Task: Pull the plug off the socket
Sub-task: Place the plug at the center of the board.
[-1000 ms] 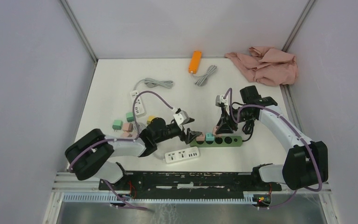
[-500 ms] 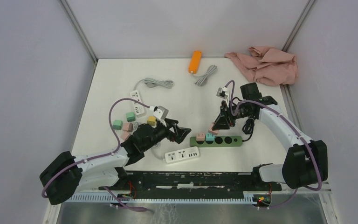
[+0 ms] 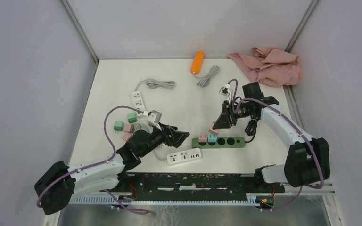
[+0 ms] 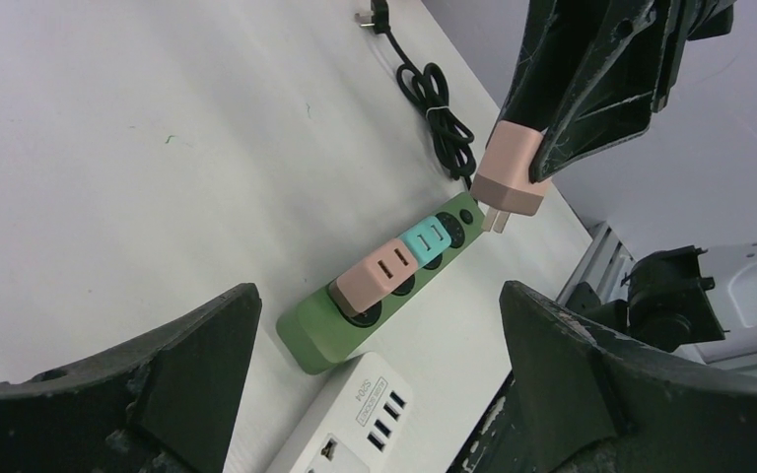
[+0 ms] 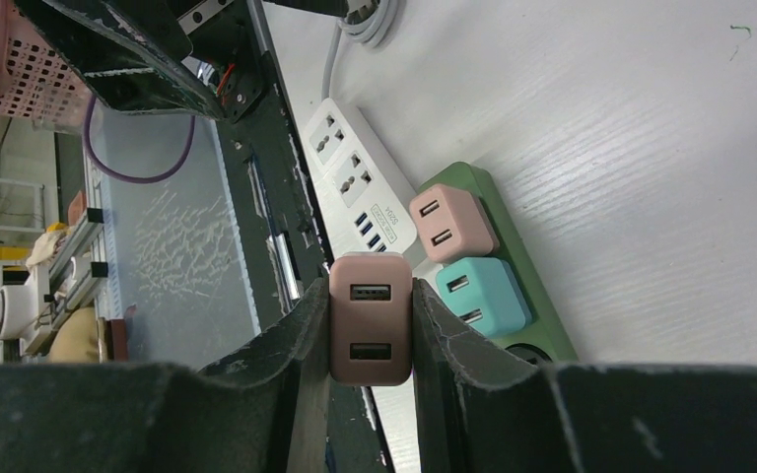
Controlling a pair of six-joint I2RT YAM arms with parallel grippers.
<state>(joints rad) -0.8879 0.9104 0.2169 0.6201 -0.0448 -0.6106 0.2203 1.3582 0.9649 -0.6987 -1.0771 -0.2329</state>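
Observation:
A green power strip (image 3: 219, 141) lies near the table's front, with a pink plug (image 3: 201, 138) and a teal plug (image 3: 211, 138) seated in its left sockets. My right gripper (image 3: 215, 128) is shut on another pink plug (image 5: 370, 320) and holds it in the air above the strip, prongs free, as the left wrist view (image 4: 510, 179) shows. My left gripper (image 3: 181, 135) is open and empty, left of the strip's end (image 4: 320, 335).
A white USB strip (image 3: 184, 156) lies just in front of the green one. Loose plugs (image 3: 128, 123) and a second white strip (image 3: 138, 101) are at the left. An orange strip (image 3: 197, 61) and a pink cloth (image 3: 268, 63) are at the back. A black cord (image 3: 250, 128) coils right.
My right gripper still holds the pink plug above the green strip. My left arm has drawn back to the left, off the strip's end.

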